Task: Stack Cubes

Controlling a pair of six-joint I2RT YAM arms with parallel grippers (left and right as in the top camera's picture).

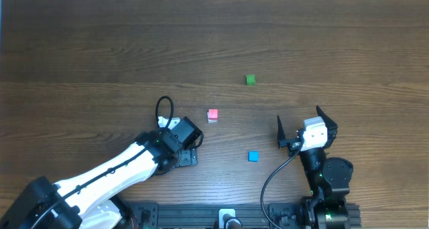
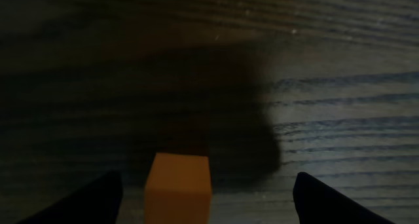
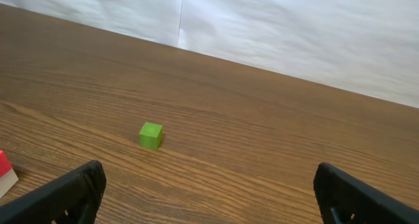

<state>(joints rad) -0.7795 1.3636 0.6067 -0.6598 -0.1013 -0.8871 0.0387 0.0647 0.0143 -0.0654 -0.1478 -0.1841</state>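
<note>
An orange cube (image 2: 177, 188) sits on the dark wood table between the wide-apart fingers of my left gripper (image 2: 206, 181), which is open and low over the table, pointing down (image 1: 182, 145). Neither finger touches the cube. A pink cube (image 1: 212, 113) with a white part under it lies mid-table and shows again at the picture's edge (image 3: 3, 171). The green cube (image 1: 250, 80) (image 3: 150, 135) lies farther back, a blue cube (image 1: 253, 156) nearer the front. My right gripper (image 1: 299, 115) (image 3: 208, 175) is open and holds nothing, right of the blue cube.
The wooden table (image 1: 100, 48) stretches bare to the back and left. A white backdrop (image 3: 294, 34) rises behind the table's far edge. A black cable (image 1: 163, 108) loops beside the left wrist.
</note>
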